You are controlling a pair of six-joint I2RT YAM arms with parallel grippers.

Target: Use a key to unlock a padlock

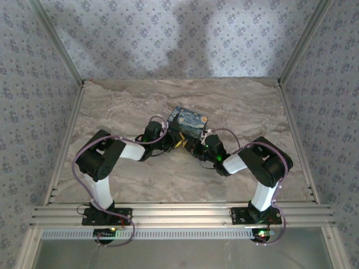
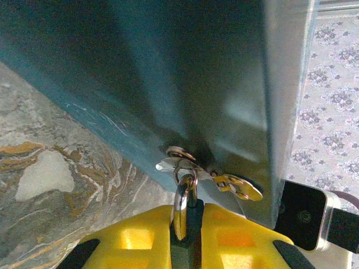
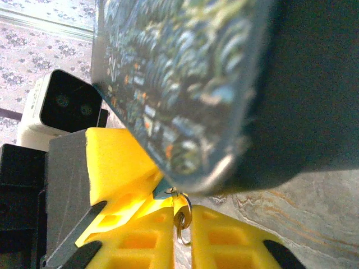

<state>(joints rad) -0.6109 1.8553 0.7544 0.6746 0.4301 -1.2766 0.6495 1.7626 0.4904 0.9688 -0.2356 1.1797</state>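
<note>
Where left tool pinches metal ring in its wrist view, right tool has its fingers nearly closed at the ring too.

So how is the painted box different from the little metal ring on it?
The painted box is big; the metal ring is tiny. The box is blue with swirly paint; the ring is plain shiny metal. The box rests on the table; the ring hangs from its latch.
</note>
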